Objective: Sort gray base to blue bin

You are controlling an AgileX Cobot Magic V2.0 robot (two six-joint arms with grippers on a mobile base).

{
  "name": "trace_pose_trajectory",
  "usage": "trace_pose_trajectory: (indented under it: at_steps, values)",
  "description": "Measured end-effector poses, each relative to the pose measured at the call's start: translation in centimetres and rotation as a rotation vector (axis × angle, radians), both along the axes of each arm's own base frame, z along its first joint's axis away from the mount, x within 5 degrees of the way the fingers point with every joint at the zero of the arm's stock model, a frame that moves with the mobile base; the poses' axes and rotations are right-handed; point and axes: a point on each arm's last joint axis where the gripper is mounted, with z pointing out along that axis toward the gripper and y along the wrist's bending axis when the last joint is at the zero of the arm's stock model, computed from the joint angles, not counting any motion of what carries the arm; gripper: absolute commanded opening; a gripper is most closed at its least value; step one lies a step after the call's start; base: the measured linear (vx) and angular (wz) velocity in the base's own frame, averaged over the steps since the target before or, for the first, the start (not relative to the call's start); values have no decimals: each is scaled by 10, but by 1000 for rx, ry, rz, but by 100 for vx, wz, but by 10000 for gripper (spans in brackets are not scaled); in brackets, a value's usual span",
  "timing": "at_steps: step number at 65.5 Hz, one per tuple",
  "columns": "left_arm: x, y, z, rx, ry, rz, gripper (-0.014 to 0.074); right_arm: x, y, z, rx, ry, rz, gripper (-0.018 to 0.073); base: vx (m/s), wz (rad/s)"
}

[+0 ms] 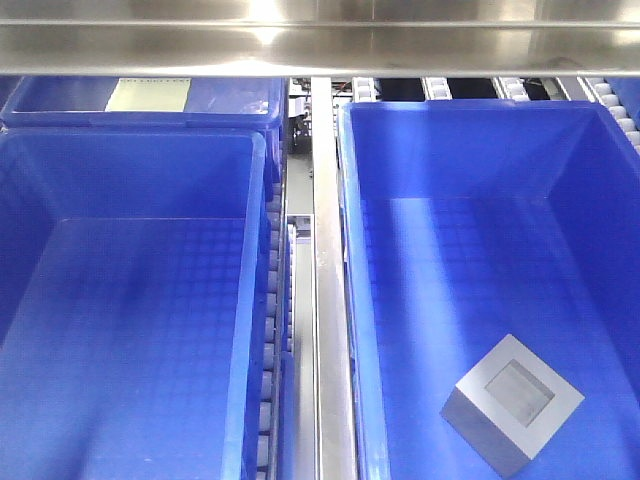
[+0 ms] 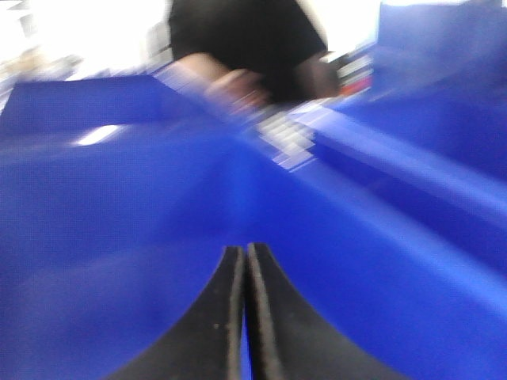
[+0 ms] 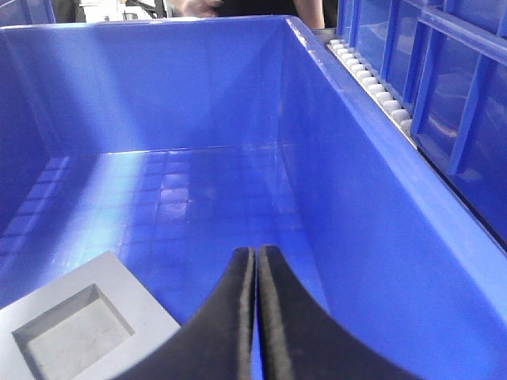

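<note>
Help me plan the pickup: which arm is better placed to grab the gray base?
The right. Its claw, shut, hangs inside the same blue bin as the gray base, which lies just beside it. The left claw, also shut, shows only blurred blue walls, no base.

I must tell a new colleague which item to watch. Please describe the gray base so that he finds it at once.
In the front view, two large blue bins stand side by side, split by a metal rail. Look in the right blue bin, at its near floor. There lies the gray base, a matte cube with a square recess facing up, the only loose thing in either bin.
</note>
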Motion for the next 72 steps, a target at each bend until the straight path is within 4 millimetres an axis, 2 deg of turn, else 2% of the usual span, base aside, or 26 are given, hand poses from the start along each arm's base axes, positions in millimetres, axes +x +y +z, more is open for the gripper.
trace_pose_trajectory:
  at_steps: [14, 21, 33, 72]
  values:
    - [3, 13, -5, 9, 46, 264, -6, 0, 0, 0, 0, 0, 0, -5, 0, 0]
    - [4, 16, -12, 9, 55, 325, -6, 0, 0, 0, 0, 0, 0, -5, 0, 0]
    - [9, 17, -38, 19, 95, 339, -6, 0, 0, 0, 0, 0, 0, -5, 0, 0]
    - [9, 17, -39, 36, 98, 341, -6, 0, 0, 0, 0, 0, 0, -5, 0, 0]
